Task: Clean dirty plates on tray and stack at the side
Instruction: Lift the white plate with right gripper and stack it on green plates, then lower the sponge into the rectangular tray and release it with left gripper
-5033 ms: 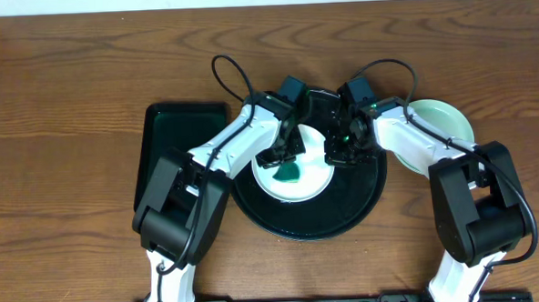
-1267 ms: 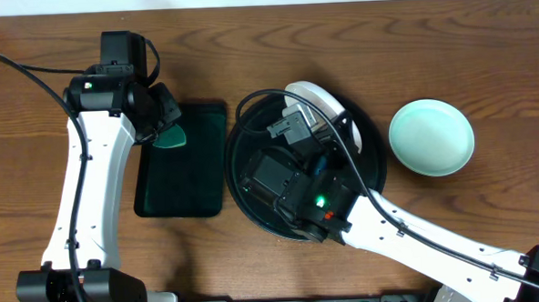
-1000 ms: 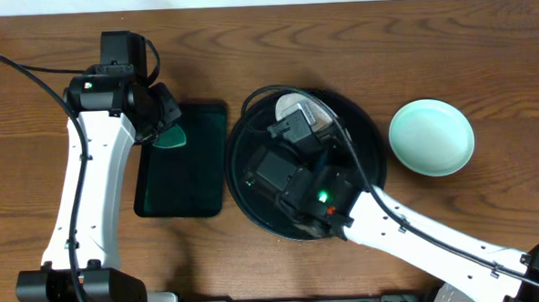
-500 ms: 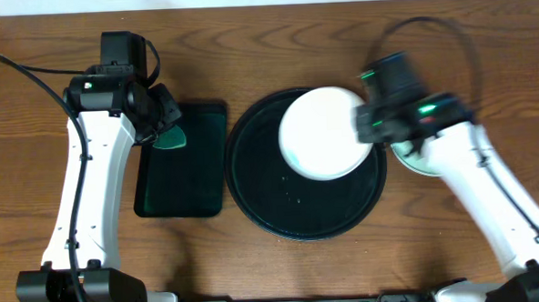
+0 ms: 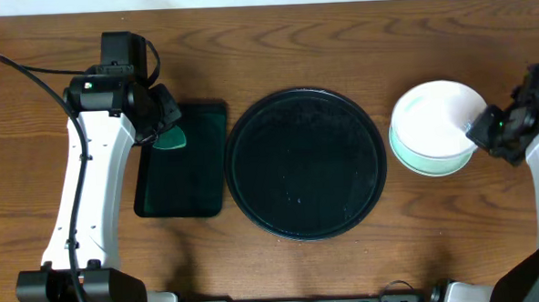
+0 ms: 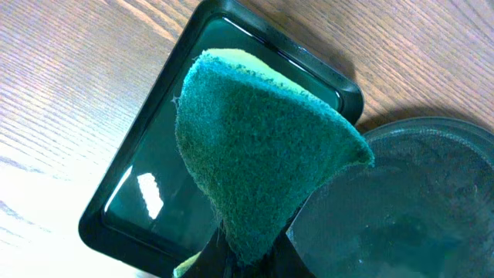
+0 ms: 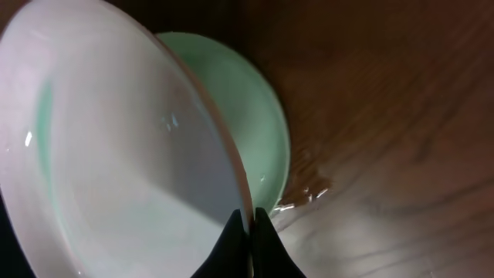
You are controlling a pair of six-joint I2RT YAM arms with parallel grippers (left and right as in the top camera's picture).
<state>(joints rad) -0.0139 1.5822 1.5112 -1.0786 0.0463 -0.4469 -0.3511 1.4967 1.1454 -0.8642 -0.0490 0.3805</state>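
Brown wood-grain worktop (image 5: 46, 51), with a pale strip along the far edge. At its right side, a white plate (image 5: 439, 114), pinched by the rim between the right fingers (image 5: 484, 129). Hangs tilted over a pale green plate (image 5: 414, 159) and covers most of it; touching it or just clear of it, cannot tell. From the right wrist, shows the white plate (image 7: 116, 154) as glossy, with a faint green tinge near one side. Behind it, the green plate (image 7: 258, 131), resting on the wood, and at the bottom of that view the dark fingers (image 7: 231, 247) closed on the white rim.

Just left of the two plates and apart from them, the round tray (image 5: 245, 207), glossy black with a raised rim, at the middle of the worktop. On its left, a smaller rectangular tray (image 5: 184, 187), also black, near it but not touching.

Over the far-left corner of the rectangular tray, the left fingers (image 5: 155, 118), clamped on a green sponge (image 5: 170, 137). From the left wrist, shows the sponge (image 6: 262, 154) folded into a wedge with a yellow layer at its edge. Hangs above the rectangular tray (image 6: 147, 162), with the round tray's rim (image 6: 401, 131) at the right.
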